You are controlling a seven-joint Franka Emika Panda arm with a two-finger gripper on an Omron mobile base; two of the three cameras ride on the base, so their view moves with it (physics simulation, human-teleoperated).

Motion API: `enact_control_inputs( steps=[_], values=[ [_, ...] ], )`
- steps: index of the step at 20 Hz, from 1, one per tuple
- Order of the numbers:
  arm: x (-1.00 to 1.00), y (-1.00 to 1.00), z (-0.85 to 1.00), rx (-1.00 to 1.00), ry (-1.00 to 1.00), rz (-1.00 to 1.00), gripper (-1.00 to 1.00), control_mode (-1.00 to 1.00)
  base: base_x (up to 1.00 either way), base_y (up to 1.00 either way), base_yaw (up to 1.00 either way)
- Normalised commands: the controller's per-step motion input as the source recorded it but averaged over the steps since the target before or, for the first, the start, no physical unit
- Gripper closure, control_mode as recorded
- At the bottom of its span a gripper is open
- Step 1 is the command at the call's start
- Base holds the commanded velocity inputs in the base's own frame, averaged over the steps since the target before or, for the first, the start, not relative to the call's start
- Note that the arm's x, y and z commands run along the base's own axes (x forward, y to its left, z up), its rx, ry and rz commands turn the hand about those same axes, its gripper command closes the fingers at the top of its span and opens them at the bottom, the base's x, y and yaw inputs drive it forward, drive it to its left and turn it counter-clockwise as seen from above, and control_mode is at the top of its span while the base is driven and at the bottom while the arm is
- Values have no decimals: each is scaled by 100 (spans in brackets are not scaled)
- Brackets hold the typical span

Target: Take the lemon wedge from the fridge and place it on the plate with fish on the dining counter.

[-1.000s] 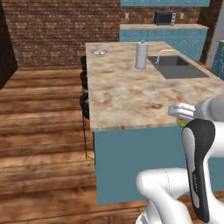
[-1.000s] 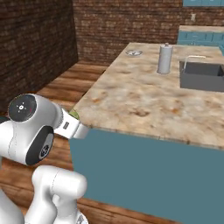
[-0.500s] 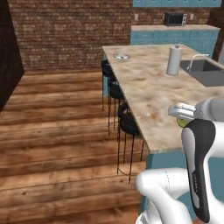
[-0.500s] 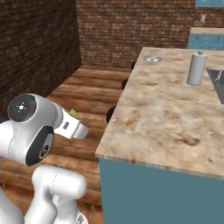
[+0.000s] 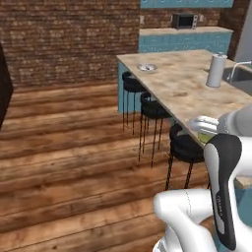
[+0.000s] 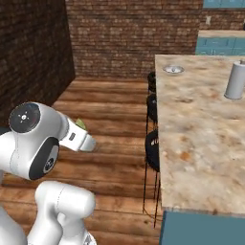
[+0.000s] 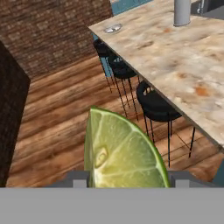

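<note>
The lemon wedge [image 7: 122, 153], pale yellow-green, stands close in the hand view between the two finger tips of my gripper [image 7: 127, 180], which is shut on it. From the base views it is a small green spot [image 6: 80, 124] [image 5: 203, 137] at the gripper [image 6: 84, 139] [image 5: 204, 126], held beside the arm over the wooden floor. The dining counter [image 5: 187, 91] [image 6: 201, 124] [image 7: 175, 57] stretches away on the right. The small grey plate [image 5: 146, 67] [image 6: 172, 70] [image 7: 113, 29] sits near its far corner; what lies on it is too small to tell. The fridge is out of view.
Black stools [image 5: 153, 109] [image 6: 153, 146] [image 7: 153, 105] line the counter's near side. A grey cylinder [image 5: 215, 70] [image 6: 234, 80] stands on the top beside the sink [image 5: 240, 74]. Brick walls [image 6: 129, 38] close the back and left. Wooden floor [image 5: 74, 157] lies open to the left.
The whole picture has shifted as the base moved: the counter now lies further right and the stools have come into view. The gripper keeps the wedge as before.
</note>
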Motion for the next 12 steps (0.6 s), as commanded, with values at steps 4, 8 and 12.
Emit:
enact_control_inputs(
  steps=[4, 8, 12],
  values=[
    [0, 0, 0, 0, 0, 0, 100, 100, 100, 100, -60],
    [0, 0, 0, 0, 0, 0, 100, 100, 100, 100, -57],
    [0, 0, 0, 0, 0, 0, 100, 100, 100, 100, -47]
  ],
)
